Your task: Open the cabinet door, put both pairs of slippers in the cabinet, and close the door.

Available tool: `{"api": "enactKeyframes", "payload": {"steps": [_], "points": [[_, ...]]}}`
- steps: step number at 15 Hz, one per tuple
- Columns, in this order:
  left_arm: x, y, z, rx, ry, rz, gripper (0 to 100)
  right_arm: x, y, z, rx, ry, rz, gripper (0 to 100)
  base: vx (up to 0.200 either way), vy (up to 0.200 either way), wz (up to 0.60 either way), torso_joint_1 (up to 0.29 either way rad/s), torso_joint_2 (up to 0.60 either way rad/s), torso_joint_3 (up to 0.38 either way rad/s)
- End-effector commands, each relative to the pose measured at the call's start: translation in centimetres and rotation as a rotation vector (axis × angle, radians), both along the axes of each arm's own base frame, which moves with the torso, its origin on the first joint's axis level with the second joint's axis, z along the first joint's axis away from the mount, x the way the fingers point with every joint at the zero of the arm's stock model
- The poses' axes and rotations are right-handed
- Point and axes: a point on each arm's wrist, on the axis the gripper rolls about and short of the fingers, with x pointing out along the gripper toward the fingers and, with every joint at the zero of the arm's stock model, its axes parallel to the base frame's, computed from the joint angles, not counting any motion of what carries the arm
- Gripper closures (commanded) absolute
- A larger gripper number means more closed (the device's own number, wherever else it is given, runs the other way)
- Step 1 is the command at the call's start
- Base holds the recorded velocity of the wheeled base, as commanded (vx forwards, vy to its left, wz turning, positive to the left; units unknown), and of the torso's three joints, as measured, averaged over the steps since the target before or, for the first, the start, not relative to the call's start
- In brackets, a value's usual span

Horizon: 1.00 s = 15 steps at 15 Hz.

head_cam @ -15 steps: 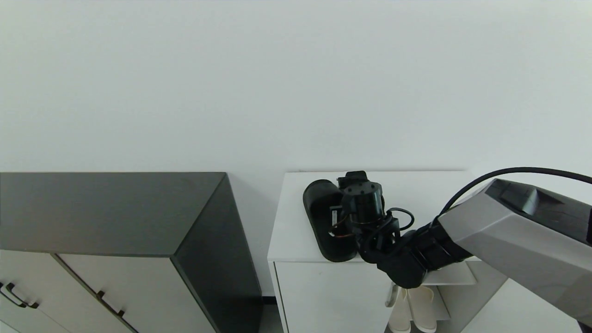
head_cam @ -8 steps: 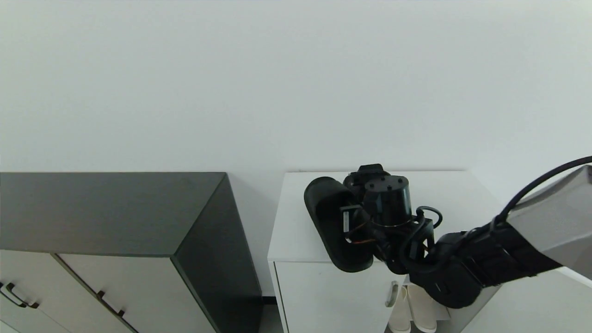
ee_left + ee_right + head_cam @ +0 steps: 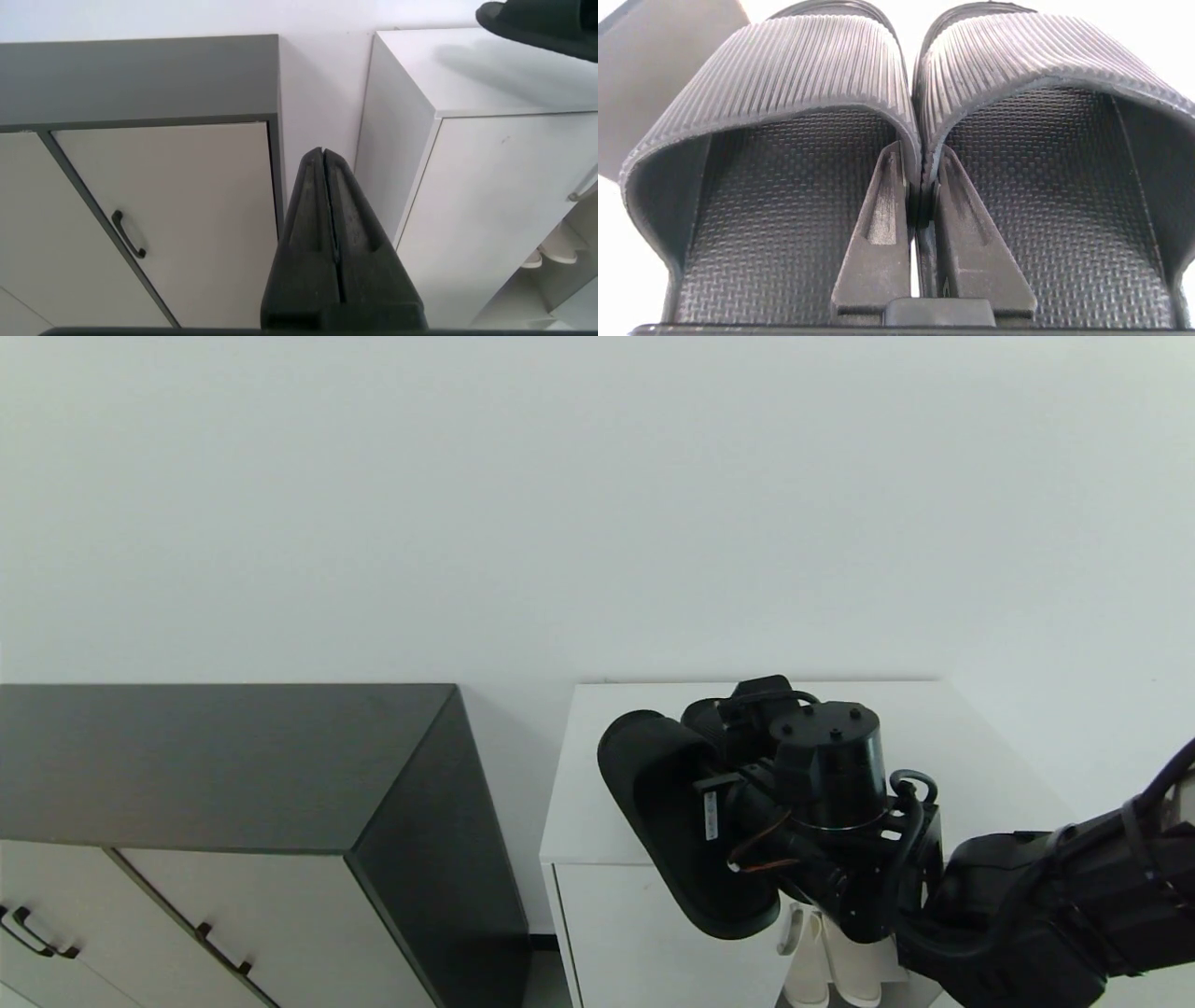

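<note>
black slippers [image 3: 686, 821], their 2 inner walls pinched together by the right tool [image 3: 920, 168], hang over the white cabinet's [image 3: 644, 933] front edge, long axis front-to-back, with the open shelf holding the white pair [image 3: 831, 966] below and to the right; the left tool [image 3: 323, 163] is pressed together.

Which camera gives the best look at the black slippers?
The right wrist view: both black slippers side by side, straps and footbeds plain, the right tool pinching their inner edges. The head view shows one sole; the left wrist view, a dark tip.
</note>
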Motion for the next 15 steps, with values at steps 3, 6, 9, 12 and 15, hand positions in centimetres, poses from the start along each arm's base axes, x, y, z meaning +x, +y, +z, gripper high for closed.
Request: {"api": "enactKeyframes", "payload": {"steps": [3, 6, 9, 12, 15], "points": [[0.0, 0.0, 0.0, 0.0, 0.0, 0.0, 100, 0.0, 0.02, -0.05, -0.001, 0.0, -0.002, 100, -0.133, 0.0, 0.0, -0.002, 0.0, 0.002], [0.0, 0.0, 0.0, 0.0, 0.0, 0.0, 100, 0.01, 0.04, -0.1, -0.002, 0.001, -0.002, 100, -0.2, 0.0, 0.0, 0.007, 0.0, -0.001], [0.0, 0.0, 0.0, 0.0, 0.0, 0.0, 100, 0.0, 0.02, -0.14, -0.003, 0.001, -0.004, 100, -0.2, 0.0, 0.0, -0.001, 0.0, 0.004], [0.0, 0.0, 0.0, 0.0, 0.0, 0.0, 100, -0.05, -0.04, -0.39, -0.011, 0.007, -0.005, 100, -0.2, 0.0, 0.0, 0.001, 0.0, 0.002], [0.0, 0.0, 0.0, 0.0, 0.0, 0.0, 100, -0.08, -0.07, -0.45, -0.012, 0.008, -0.005, 100, -0.2, 0.0, 0.0, -0.001, 0.0, 0.005]]}}
